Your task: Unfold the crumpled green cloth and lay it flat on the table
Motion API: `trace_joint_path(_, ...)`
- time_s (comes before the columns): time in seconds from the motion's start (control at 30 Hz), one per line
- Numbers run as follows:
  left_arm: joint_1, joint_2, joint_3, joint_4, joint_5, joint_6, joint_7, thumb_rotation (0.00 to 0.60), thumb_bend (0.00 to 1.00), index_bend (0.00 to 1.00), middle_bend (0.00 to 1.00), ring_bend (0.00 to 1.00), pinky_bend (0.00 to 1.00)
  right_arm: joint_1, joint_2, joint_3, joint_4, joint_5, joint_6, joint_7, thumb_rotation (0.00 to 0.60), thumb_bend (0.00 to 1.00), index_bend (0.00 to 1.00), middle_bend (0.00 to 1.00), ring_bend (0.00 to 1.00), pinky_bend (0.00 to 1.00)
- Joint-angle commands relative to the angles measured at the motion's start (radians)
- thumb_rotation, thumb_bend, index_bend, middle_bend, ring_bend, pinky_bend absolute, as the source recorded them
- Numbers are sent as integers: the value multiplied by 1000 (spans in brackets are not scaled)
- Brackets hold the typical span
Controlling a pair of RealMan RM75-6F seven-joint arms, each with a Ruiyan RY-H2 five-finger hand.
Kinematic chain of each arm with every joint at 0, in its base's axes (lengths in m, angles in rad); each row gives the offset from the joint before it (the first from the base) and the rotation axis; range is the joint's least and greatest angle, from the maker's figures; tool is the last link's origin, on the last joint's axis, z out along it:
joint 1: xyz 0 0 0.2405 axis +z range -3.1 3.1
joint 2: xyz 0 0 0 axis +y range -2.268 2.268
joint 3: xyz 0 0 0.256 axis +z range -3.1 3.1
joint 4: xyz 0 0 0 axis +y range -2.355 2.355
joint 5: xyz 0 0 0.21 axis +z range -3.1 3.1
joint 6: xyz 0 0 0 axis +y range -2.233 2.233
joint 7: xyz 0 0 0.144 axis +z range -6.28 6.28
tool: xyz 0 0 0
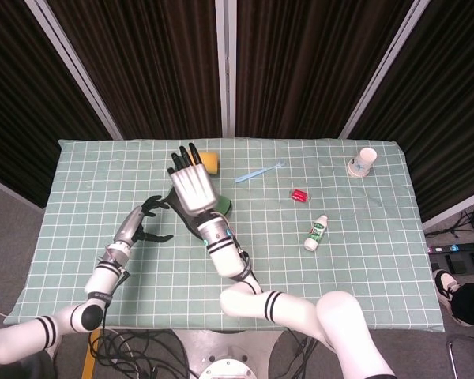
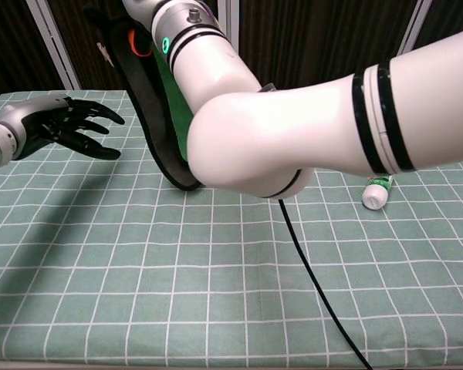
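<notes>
While right hand [image 1: 191, 186] grips cloth [image 2: 160, 123] (hanging), left hand [image 2: 69, 126] spread

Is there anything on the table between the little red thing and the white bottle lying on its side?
No. In the head view, only bare checked tablecloth shows between the red thing and the white bottle.

Tablecloth [image 1: 363, 260] is showing as matt woven fabric, pale green with a white grid, creasing slightly along its edges. Green cloth [image 2: 168, 100] is presenting a soft, matt face with a darker stitched hem. Right hand [image 1: 191, 186] is showing a satin silver metal back with black matt fingers; its arm shell is reading as glossy white plastic. Left hand [image 2: 58, 127] is appearing in grey metal and black plastic. Small bottle [image 1: 315, 233], right of the cloth, is looking like smooth white plastic. The sponge [image 1: 209, 163] is looking porous and dull.
</notes>
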Motion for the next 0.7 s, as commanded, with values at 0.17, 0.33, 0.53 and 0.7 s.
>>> trace_joint_path(0.17, -28, -17, -19, -13, -56, -10, 48, 600, 0, 426, 182, 194, 250, 70, -49, 56, 81, 25, 58, 34, 600, 444, 651, 206, 82, 84)
trace_joint_path(0.33, -39, -32, -29, -8, -93, -18, 60, 600, 0, 439, 182, 193, 250, 85, -49, 82, 101, 39, 82, 67, 600, 444, 635, 191, 66, 81)
trace_joint_path(0.53, -55, -45, -47, -1, -141, -32, 69, 600, 0, 456, 182, 193, 250, 98, -43, 92, 119, 45, 110, 81, 600, 445, 629, 177, 58, 76)
trace_joint_path(0.7, -73, -64, -65, 13, -188, -23, 93, 600, 0, 495, 182, 193, 250, 101, -43, 77, 126, 42, 135, 63, 600, 447, 629, 178, 56, 76)
